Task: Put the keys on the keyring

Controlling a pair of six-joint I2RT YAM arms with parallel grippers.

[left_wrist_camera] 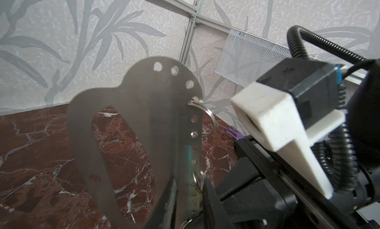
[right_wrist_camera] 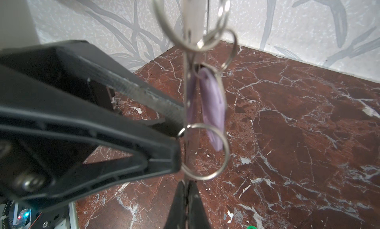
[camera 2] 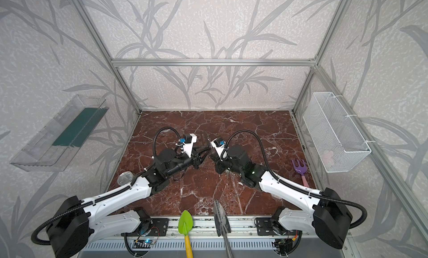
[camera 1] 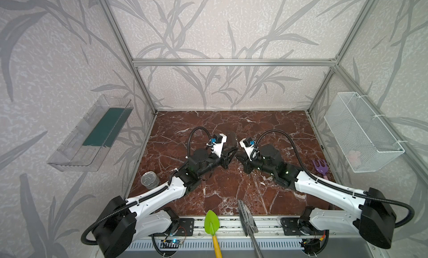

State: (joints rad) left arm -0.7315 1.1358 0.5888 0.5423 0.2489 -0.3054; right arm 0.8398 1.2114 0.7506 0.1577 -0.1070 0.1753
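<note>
The keyring (left_wrist_camera: 131, 106), a flat grey tag with an oval cut-out, is held upright above the table between both arms. It shows faintly in both top views (camera 1: 232, 136) (camera 2: 204, 138). My left gripper (left_wrist_camera: 189, 183) has a finger against each side of the tag's holed edge strip. My right gripper (right_wrist_camera: 187, 185) is shut on the tag's thin edge (right_wrist_camera: 185, 90). Thin metal rings (right_wrist_camera: 206, 151) hang from the tag. A pale lilac key (right_wrist_camera: 212, 106) hangs on one of them. A speck of bright green (right_wrist_camera: 251, 227) lies on the table at the edge of the right wrist view.
A silver tin can (camera 1: 150, 179) stands at the table's left edge and a purple toy rake (camera 1: 320, 166) lies at its right edge. A green shovel (camera 1: 212, 224) and a grey tool (camera 1: 246, 219) lie on the front rail. A wire basket (camera 1: 363, 131) hangs on the right wall.
</note>
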